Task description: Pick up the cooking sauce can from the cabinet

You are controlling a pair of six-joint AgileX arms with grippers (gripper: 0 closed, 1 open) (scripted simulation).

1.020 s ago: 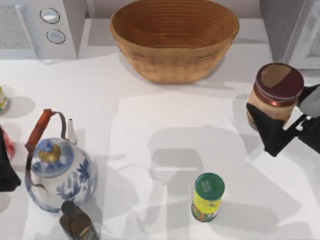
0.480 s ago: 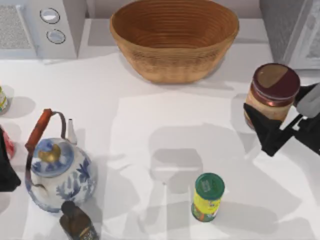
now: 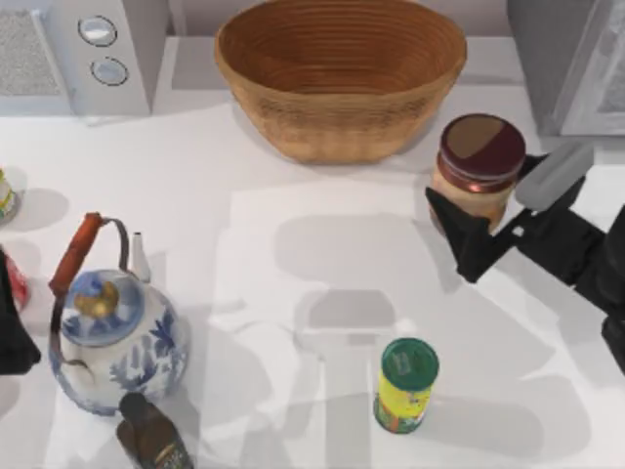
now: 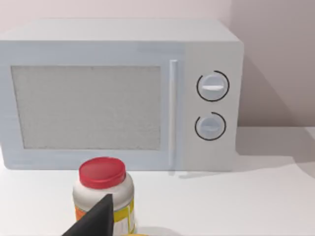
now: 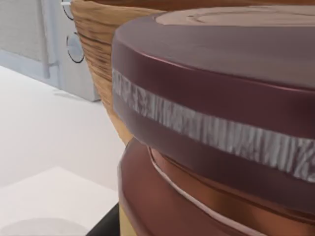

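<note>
Cooking sauce can [image 3: 479, 161] has moved left, away from cabinet [image 3: 571, 59]; right gripper [image 3: 493, 223] jaws pinch it low. Top-heavy grip could tilt it into the basket [image 3: 340, 73]. Left gripper [image 3: 12, 337] parked, jaws unclear.

sauce can [image 3: 479, 166] right of basket [image 3: 340, 73], cabinet [image 3: 571, 59] behind

table [image 3: 293, 225]: white, smooth top, with soft grey shadows lying across it
wall [image 4: 275, 59]: plain pale pinkish-beige, behind the table
microwave [image 4: 118, 93]: white, at the back left corner of the table (two round knobs beside its door), standing against the wall
light: soft and even, shadows are blurred at their edges
</note>
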